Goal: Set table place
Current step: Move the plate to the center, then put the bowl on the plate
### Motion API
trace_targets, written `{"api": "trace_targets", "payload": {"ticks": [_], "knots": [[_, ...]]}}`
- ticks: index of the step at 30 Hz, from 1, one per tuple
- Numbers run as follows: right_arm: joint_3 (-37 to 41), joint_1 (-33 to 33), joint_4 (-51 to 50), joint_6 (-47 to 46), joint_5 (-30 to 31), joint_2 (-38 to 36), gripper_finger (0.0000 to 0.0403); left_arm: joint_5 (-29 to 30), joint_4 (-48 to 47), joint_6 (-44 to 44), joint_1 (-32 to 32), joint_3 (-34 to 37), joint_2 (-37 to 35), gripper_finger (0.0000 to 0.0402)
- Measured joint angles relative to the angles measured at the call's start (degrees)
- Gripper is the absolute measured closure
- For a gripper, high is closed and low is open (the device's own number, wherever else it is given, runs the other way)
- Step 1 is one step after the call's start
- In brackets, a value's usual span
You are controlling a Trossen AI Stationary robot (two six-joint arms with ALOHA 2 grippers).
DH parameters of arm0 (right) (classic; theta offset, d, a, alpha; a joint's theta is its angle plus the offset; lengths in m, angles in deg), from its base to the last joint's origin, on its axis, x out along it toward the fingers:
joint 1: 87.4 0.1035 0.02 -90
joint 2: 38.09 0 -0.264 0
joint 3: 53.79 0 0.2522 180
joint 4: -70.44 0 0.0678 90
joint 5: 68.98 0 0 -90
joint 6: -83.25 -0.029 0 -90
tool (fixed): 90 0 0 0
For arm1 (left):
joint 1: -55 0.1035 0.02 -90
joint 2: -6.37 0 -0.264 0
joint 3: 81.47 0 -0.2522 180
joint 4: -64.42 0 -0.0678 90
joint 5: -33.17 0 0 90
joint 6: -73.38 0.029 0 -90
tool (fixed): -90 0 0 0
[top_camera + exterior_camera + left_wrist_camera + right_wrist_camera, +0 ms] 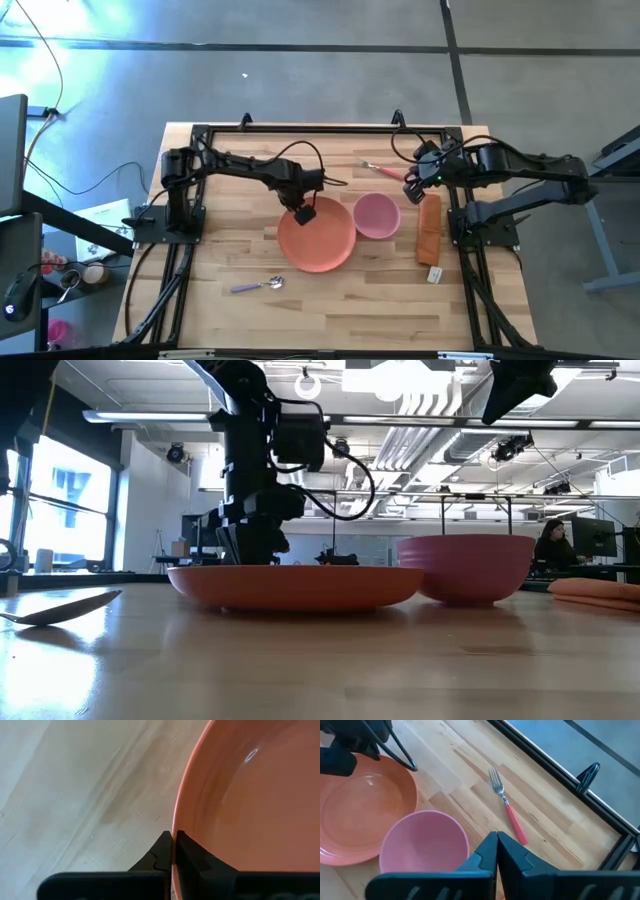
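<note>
Though seemingly pinched, smooth round plate (318, 238).

No legible text, no labels, no brand marks, no numbers, no signs on any surface in any view, papers at table's left too small to read

Folded orange cloth (429, 229) beside a small white block (434, 273).

A grey concrete floor (300, 90) surrounds the workspace. Beyond it, bright windows (70, 500) line one wall, ceiling pipes (420, 420) run overhead, and a seated person (552, 545) faces monitors.
</note>
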Motion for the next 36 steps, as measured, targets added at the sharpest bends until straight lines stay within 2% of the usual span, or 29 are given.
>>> {"api": "trace_targets", "payload": {"ticks": [4,9,13,18,21,26,30,32,36], "knots": [[0.0,0.0,0.0,-0.2,-0.9,-0.1,0.0403,0.8,-0.3,-0.6,0.5,0.0,-0.2,0.0386],[0.0,0.0,-0.2,-0.9,-4.0,0.2,0.0394,2.9,-6.6,1.3,1.0,-2.8,-0.7,0.0330],[0.0,0.0,-1.7,-2.5,-4.3,1.9,0.0358,7.5,-12.1,3.2,0.8,-8.4,-0.9,0.0274],[0.0,-1.2,-4.4,-6.9,-4.6,6.4,0.0304,8.1,-13.2,7.5,0.8,-15.7,-0.9,0.0207],[2.5,-2.1,-3.4,-9.9,-6.2,8.9,0.0282,10.6,-15.6,9.2,0.8,-20.5,-1.3,0.0179],[16.4,-3.2,9.1,-13.9,-14.5,9.5,0.0267,17.4,-21.6,10.6,0.8,-25.9,-4.0,0.0158],[26.0,-4.6,20.7,-16.8,-20.9,9.4,0.0266,18.5,-22.0,10.9,0.9,-26.0,-7.8,0.0158],[29.0,-5.1,25.4,-17.2,-23.4,9.4,0.0266,19.0,-22.3,10.6,0.9,-26.0,-9.2,0.0160],[31.9,-5.7,31.7,-17.0,-24.3,9.4,0.0266,20.7,-23.4,10.0,0.9,-26.0,-11.1,0.0160]]}}
